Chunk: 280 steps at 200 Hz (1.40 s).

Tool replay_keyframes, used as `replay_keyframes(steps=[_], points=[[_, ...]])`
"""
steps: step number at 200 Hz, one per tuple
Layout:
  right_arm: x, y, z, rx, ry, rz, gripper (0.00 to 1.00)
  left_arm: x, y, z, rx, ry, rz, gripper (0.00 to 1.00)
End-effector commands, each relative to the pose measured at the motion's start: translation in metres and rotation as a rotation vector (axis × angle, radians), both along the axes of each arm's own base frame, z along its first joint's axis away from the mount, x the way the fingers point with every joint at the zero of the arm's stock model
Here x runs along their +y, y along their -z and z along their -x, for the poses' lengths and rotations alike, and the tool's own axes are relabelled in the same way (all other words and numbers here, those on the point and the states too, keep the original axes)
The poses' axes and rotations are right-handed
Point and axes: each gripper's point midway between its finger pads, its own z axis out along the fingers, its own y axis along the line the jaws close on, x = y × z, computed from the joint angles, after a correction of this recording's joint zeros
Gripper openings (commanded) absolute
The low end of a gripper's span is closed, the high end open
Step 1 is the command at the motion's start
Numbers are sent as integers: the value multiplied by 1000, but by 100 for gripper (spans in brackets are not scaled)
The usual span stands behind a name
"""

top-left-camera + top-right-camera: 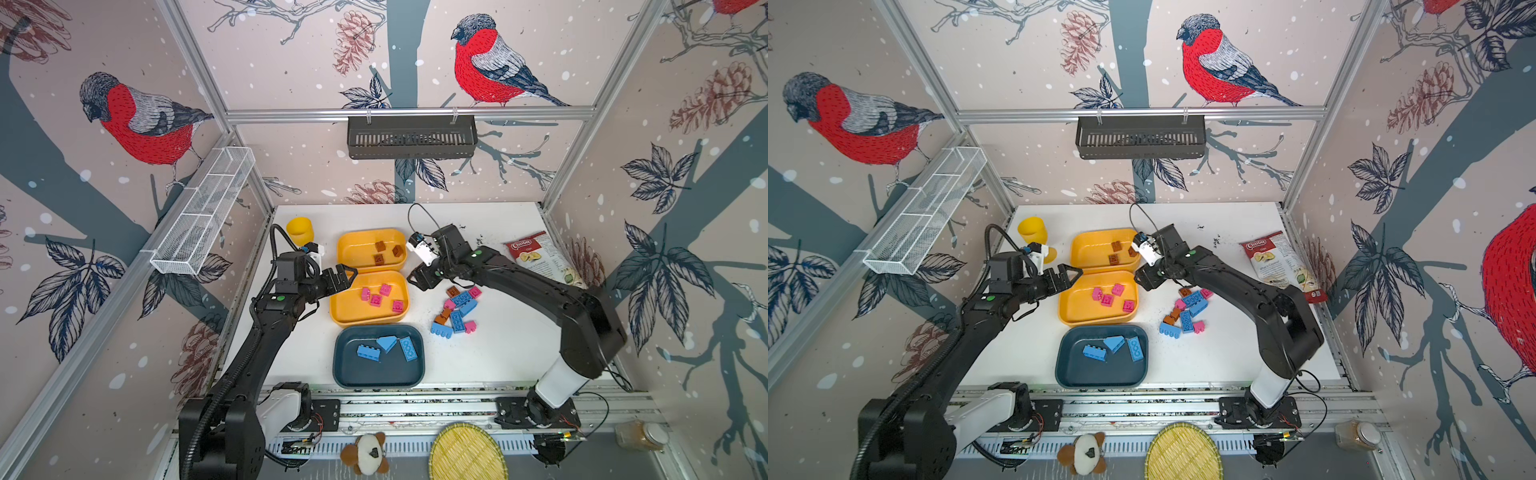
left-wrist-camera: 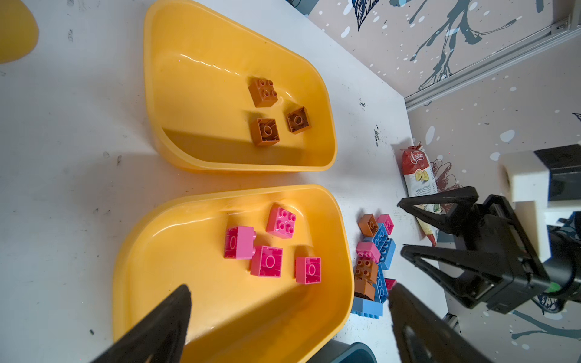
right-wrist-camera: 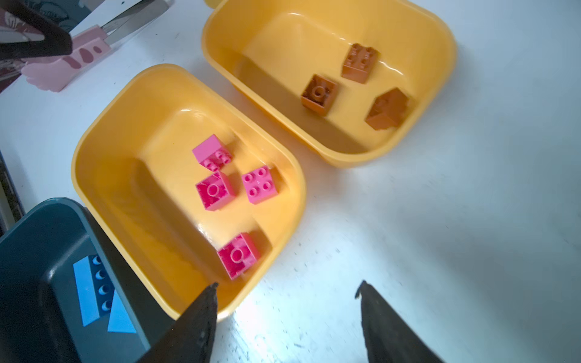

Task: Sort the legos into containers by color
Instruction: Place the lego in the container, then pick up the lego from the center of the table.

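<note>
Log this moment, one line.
left gripper open | right gripper open | far yellow tray: brown | near yellow tray: pink | teal tray: blue | pile unsorted

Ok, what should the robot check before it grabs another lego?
1. Right gripper open and empty: ok.
2. Left gripper open and empty: ok.
3. Far yellow tray holds only brown bricks: ok.
4. Nearer yellow tray holds only pink bricks: ok.
5. Teal tray holds only blue bricks: ok.
6. Nothing left unsorted: not ok; a mixed pile lies on the table.
</note>
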Motion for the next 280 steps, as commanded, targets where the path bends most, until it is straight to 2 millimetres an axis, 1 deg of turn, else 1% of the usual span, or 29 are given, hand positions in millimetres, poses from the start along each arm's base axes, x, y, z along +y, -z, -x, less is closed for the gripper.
replay_keyframes(steps=[1,18,34,49,65,96,117,130,154,174,187,228,241,265,280], points=[[-34,-2,1,17,84,23,74,-10,-7,-4,-26,31,14,97],[-58,3,2,22,128,72,76,-15,-4,-5,-19,42,16,97],[-83,15,-1,35,194,150,78,-19,-3,-6,-17,49,22,97],[-100,26,-5,51,257,197,79,-21,-2,-7,-15,52,24,97],[-107,38,-11,66,299,233,79,-23,-3,-8,-19,57,26,97],[-110,68,-21,96,322,301,77,-23,-4,-6,-20,58,22,97],[-109,86,-26,123,320,331,73,-22,-4,-3,-21,56,19,97],[-112,97,-30,131,329,367,70,-21,-4,-2,-23,54,17,97],[-113,111,-34,148,326,402,65,-21,-4,-1,-21,53,17,97],[-111,117,-35,164,319,405,59,-22,-5,-1,-24,58,22,97],[-113,123,-33,181,321,421,56,-23,-6,-1,-26,62,25,97],[-116,136,-25,223,317,447,51,-26,-8,-1,-29,72,46,97],[-117,137,-23,232,320,449,47,-26,-8,-1,-29,74,49,97],[-115,134,-20,246,317,443,33,-27,-10,0,-33,78,56,97],[-112,127,-23,239,313,426,23,-26,-13,0,-38,78,60,97]])
